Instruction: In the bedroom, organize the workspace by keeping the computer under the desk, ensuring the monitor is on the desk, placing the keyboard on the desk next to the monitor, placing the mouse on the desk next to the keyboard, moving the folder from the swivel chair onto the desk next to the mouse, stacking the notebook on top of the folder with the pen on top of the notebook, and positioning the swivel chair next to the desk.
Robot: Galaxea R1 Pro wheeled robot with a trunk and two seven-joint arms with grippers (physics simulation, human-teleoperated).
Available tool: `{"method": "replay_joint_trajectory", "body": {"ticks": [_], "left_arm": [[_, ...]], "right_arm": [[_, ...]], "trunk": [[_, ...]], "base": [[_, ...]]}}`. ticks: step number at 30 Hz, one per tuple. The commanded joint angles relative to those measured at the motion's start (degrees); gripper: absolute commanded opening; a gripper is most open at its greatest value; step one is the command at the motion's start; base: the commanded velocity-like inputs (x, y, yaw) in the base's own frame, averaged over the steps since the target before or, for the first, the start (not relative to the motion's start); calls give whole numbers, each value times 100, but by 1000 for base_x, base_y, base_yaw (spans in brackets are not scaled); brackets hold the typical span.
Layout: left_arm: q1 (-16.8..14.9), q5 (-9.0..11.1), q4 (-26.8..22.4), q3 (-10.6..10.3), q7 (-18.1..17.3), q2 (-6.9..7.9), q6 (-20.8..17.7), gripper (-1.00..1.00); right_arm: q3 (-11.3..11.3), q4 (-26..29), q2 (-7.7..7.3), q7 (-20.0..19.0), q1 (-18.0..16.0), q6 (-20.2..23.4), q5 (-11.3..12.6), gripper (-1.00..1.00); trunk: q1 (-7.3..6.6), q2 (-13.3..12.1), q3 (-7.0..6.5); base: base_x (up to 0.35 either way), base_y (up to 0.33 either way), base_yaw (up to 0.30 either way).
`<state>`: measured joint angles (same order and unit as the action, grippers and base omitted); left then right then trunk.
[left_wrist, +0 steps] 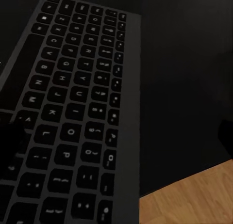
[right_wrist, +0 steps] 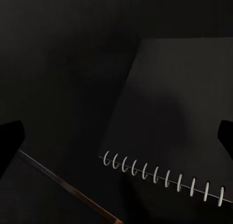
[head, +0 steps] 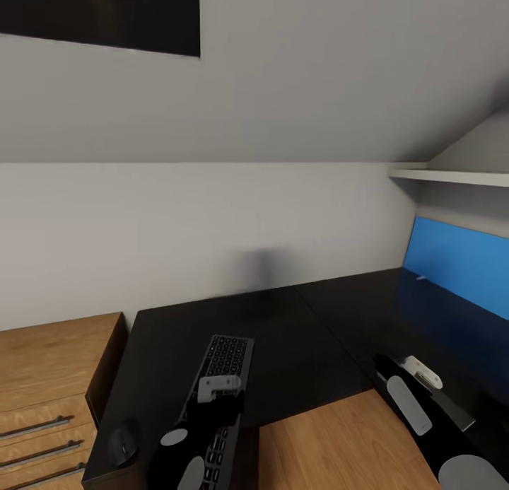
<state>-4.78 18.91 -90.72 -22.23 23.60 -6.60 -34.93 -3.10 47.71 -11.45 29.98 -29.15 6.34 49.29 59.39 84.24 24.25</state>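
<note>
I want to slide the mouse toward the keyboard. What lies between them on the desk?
Nothing: in the head view only bare black desk top separates the mouse from the keyboard.

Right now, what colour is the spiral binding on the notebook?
White or pale silver rings along one edge of the dark notebook, clearest in the right wrist view.

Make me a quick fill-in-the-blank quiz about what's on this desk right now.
1. The keyboard lies on the black ____.
2. The mouse sits on the desk beside the ____.
3. The notebook is bound with white ____ rings.
4. The monitor screen on the desk is ____ in colour.

Missing words: desk; keyboard; spiral; blue
</note>
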Motion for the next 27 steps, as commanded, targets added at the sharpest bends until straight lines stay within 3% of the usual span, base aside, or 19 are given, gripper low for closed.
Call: {"method": "replay_joint_trajectory", "body": {"ticks": [1,7,27], "left_arm": [[-5,61,-7,-8,56,0,-14,100],[-5,61,-5,-9,57,0,-14,100],[-5,61,26,-13,49,0,-14,100]], "right_arm": [[-27,10,-7,43,-3,22,18,100],[-32,10,-6,43,-3,24,19,100],[-40,48,-3,54,-3,61,34,100]], "trunk": [[-23,-37,-11],[-154,-278,-119],[-154,-278,-119]], "base": [[0,0,0],[0,0,0],[0,0,0]]}}
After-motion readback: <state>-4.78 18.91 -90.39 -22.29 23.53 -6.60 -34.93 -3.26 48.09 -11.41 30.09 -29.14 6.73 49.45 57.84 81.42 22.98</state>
